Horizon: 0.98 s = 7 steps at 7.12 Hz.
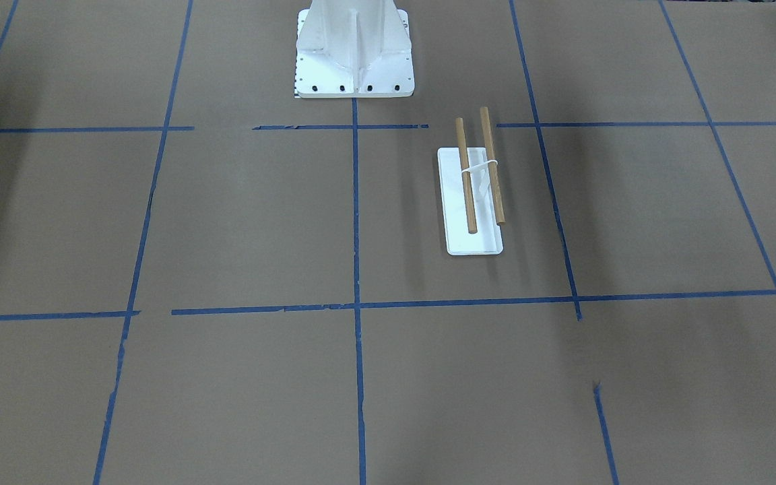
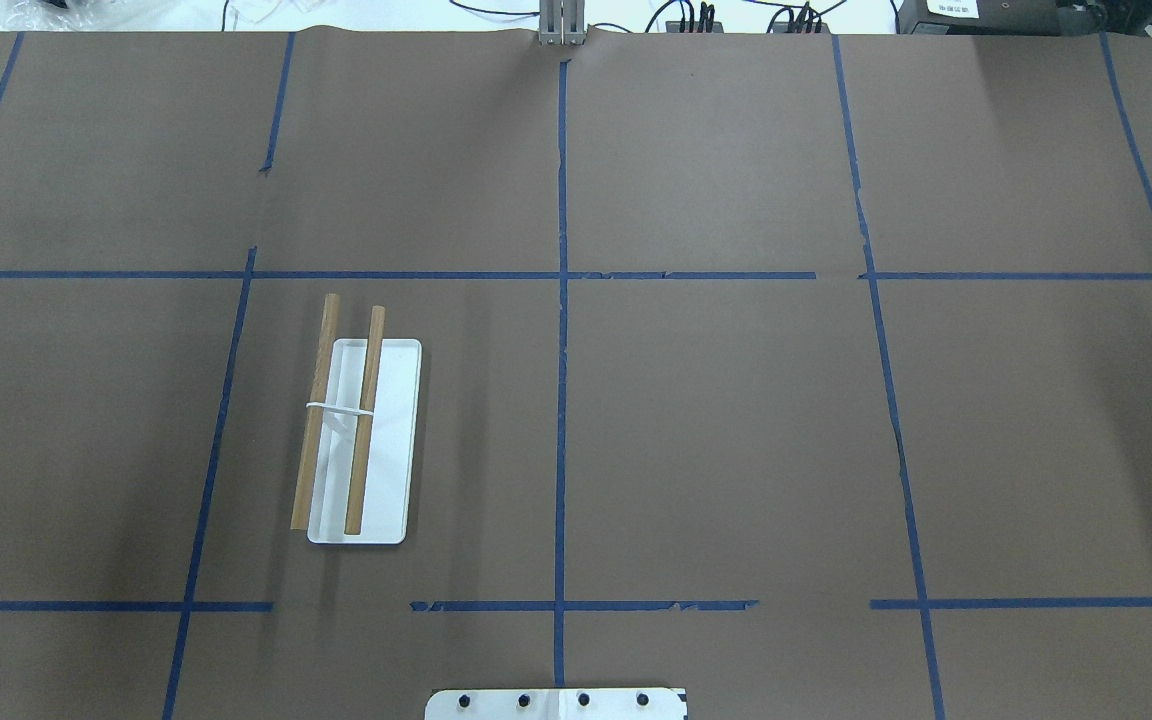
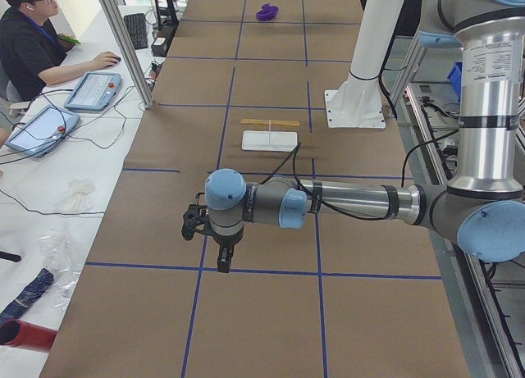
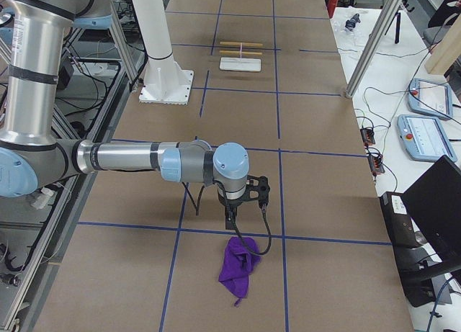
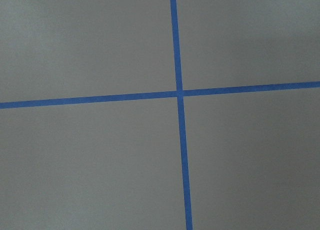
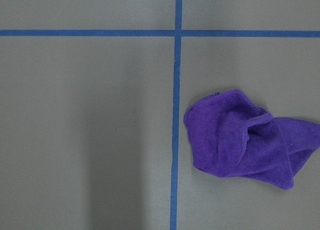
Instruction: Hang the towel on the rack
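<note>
Table (image 2: 716,430) covered in brown paper, gridded with blue tape lines (image 2: 562,400); rack (image 2: 361,440), a white base carrying two wooden rods, stands near the robot's white pedestal (image 1: 354,54). Towel (image 4: 238,268), purple and crumpled, lies well apart from the rack at the table's right end; right gripper (image 4: 241,206) hangs on the towel's rack side, apparently clear of it; left gripper (image 3: 217,247) hangs well apart from the rack toward the opposite end; finger spread of either cannot be told from these side views.
</note>
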{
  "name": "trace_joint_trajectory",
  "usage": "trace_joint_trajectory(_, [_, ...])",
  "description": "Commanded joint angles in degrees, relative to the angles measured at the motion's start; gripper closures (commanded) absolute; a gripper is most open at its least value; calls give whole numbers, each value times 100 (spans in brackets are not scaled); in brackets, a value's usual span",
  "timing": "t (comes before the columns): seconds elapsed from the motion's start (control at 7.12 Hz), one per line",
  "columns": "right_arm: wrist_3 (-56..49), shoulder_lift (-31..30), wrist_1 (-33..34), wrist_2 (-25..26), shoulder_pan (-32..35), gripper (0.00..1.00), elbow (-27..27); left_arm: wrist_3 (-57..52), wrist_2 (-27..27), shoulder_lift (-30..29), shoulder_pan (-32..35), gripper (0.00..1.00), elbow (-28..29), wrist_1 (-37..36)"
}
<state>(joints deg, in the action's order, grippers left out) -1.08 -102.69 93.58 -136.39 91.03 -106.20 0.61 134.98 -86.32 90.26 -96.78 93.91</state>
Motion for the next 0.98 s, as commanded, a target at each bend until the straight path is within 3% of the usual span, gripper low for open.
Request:
trace_joint_trajectory(0.0, [29, 3, -23, -2, 2, 0, 12, 0, 2, 1, 0, 0, 1, 4])
trace_joint_trajectory(0.42, [46, 396, -112, 33, -7, 0, 11, 9, 11, -25, 0, 0, -8, 56])
trace_joint_trajectory(0.7, [-6, 399, -495, -194, -15, 0, 931, 9, 20, -34, 0, 0, -60, 65])
trace_joint_trajectory(0.84, [20, 399, -1516, -187, -15, 0, 1631, 9, 20, -42, 0, 0, -78, 66])
